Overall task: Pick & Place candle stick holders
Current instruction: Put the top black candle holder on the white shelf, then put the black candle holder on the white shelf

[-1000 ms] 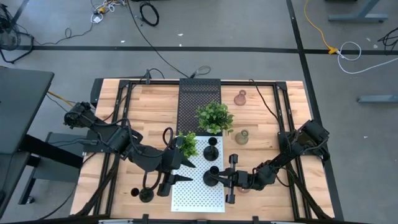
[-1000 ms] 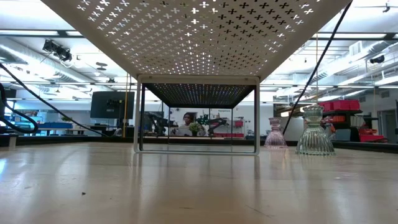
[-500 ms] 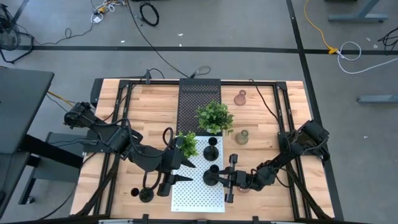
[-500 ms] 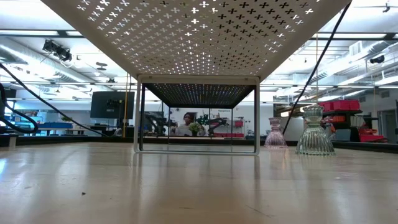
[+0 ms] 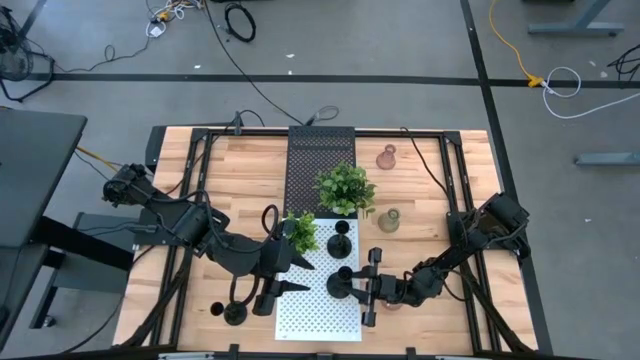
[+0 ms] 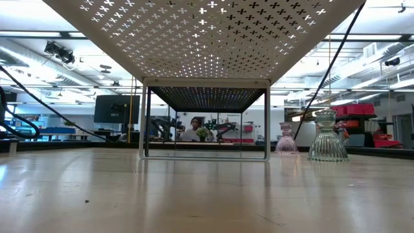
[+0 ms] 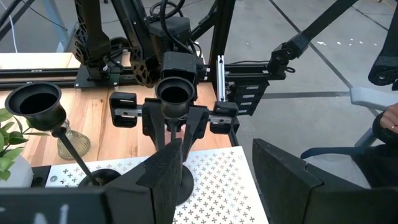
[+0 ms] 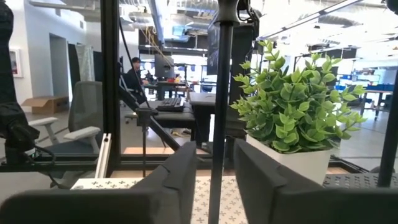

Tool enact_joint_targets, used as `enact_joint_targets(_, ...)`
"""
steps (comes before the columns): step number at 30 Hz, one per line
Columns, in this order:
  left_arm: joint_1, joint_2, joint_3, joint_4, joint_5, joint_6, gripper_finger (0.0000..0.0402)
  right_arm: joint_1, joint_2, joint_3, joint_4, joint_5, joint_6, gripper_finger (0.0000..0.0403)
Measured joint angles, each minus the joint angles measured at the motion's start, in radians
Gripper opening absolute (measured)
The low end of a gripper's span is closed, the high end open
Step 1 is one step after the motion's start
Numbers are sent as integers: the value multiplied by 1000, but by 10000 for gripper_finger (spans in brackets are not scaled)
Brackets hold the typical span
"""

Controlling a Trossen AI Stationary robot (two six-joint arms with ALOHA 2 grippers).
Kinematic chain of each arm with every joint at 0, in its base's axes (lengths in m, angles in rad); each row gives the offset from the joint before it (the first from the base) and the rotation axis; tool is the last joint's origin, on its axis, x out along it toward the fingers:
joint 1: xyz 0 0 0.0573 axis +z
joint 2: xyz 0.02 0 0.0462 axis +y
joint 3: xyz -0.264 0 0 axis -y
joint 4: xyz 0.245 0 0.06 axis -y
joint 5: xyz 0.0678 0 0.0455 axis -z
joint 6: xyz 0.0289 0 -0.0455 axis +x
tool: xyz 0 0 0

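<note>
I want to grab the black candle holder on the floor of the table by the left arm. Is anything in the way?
Nothing visible. The left gripper hangs open over the white shelf's edge, and the black candle holder stands alone on bare wood beside that shelf.

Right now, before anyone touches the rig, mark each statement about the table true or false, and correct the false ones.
1. Two black holders stand on the white shelf. True.
2. The left claw grips a black holder. False: it is open and empty, over the white shelf's left edge.
3. A black holder's stem stands between the right claw's fingers. True.
4. The glass holders stand on the black shelf. False: the pink one and the greenish one stand on the table, to the right of the shelves.
</note>
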Motion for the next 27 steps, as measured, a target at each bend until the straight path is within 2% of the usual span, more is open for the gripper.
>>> enact_joint_targets(5,0,0,0,-6,0,0,197,6,0,0,3,3,-17,158)
enact_joint_targets(13,0,0,0,-6,0,0,197,41,-2,0,51,87,-76,206)
enact_joint_targets(22,-16,0,0,-75,-2,-119,197,90,-2,0,98,180,-142,210)
enact_joint_targets(27,-90,0,0,-147,-87,-251,197,127,-2,0,108,297,-160,205)
